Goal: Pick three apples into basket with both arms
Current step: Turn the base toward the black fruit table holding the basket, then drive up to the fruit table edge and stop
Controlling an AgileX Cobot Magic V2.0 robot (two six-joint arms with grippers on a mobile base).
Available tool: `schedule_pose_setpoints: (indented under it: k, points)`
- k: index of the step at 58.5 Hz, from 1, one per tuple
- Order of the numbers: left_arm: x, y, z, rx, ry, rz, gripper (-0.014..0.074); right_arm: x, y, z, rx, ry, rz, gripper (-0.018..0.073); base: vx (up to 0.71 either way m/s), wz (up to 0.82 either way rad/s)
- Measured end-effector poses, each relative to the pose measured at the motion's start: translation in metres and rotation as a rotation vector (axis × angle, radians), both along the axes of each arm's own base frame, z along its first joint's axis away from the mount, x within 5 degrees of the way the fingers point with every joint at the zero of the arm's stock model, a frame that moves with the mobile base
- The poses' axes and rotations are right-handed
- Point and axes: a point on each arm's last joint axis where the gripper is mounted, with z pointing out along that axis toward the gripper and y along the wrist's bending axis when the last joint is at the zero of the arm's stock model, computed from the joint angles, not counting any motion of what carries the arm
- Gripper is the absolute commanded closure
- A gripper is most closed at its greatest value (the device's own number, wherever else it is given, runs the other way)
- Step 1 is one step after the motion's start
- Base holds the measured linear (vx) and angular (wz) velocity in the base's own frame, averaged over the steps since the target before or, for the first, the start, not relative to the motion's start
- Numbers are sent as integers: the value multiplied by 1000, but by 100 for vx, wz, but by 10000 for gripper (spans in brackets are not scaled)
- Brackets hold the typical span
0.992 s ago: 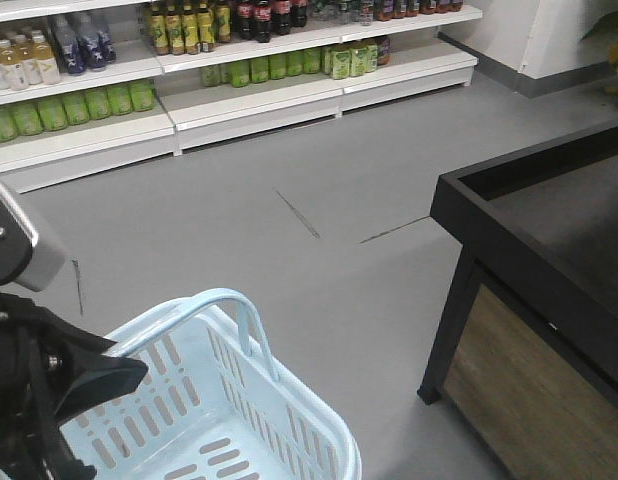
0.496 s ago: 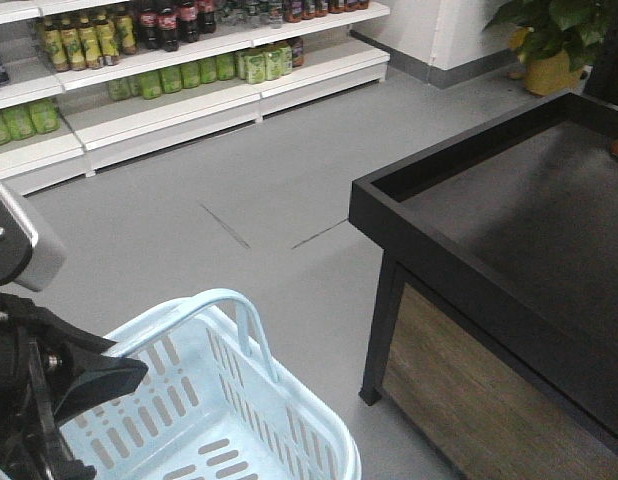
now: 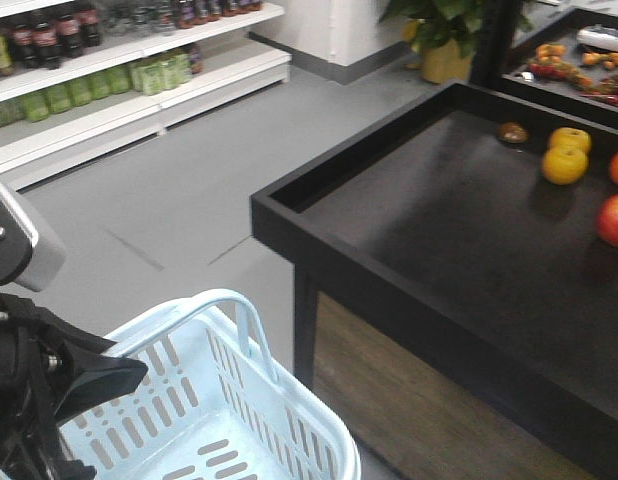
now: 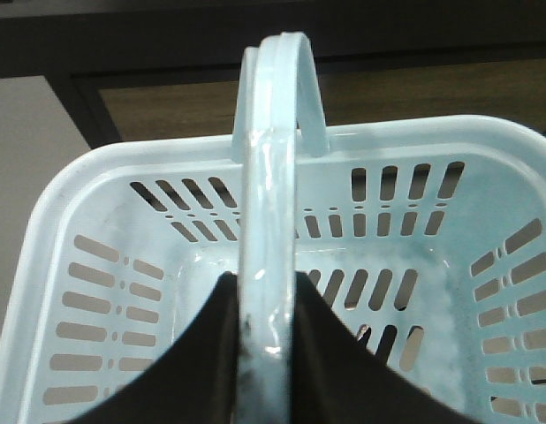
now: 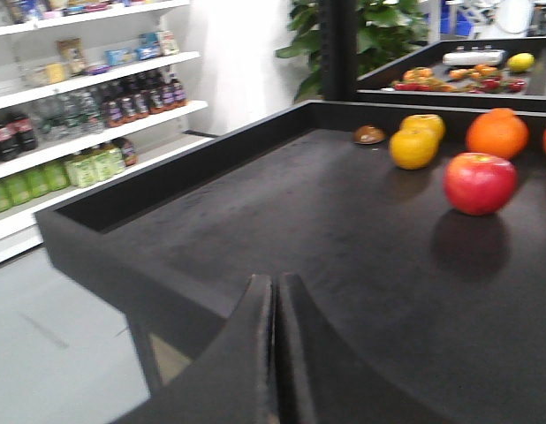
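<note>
The pale blue basket (image 3: 229, 430) hangs at the lower left by its loop handle (image 4: 269, 203). My left gripper (image 4: 267, 291) is shut on that handle, and the basket is empty below it. My right gripper (image 5: 275, 284) is shut on nothing, above the near rim of the black display table (image 5: 105, 256). One bright red apple (image 5: 479, 183) lies on the table to the right, also visible in the front view (image 3: 615, 220). A small dark brown-maroon fruit (image 3: 511, 132) sits at the far end. I cannot tell whether either is one of the task's apples.
Two yellow-orange fruits (image 3: 566, 160) and an orange (image 5: 496, 132) lie near the apple. A second table with produce (image 3: 579, 65) and a potted plant (image 3: 439, 30) stand behind. Drink shelves (image 3: 109, 90) line the left wall across grey floor.
The whole view has swung right. The shelves slid left, and the black table moved in to fill the right half, bringing the fruit into sight. The basket stays held as before.
</note>
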Motion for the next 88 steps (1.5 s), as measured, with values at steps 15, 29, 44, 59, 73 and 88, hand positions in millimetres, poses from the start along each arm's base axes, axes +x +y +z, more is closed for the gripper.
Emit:
schedule_pose_setpoints:
  k: [15,29,44,59,73,88]
  points:
    - [0,0,0,0,0,0,602,0,0,0,0,1,0,567,12,-43]
    - [0,0,0,0,0,0,602,0,0,0,0,1,0,567,13,-33]
    - [0,0,0,0,0,0,602,0,0,0,0,1,0,567,13,-24]
    - [0,0,0,0,0,0,602,0,0,0,0,1,0,567,11,-22]
    - [0,0,0,0,0,0,602,0,0,0,0,1,0,567,9,-19]
    - [0,0,0,0,0,0,602,0,0,0,0,1,0,567,7,-18]
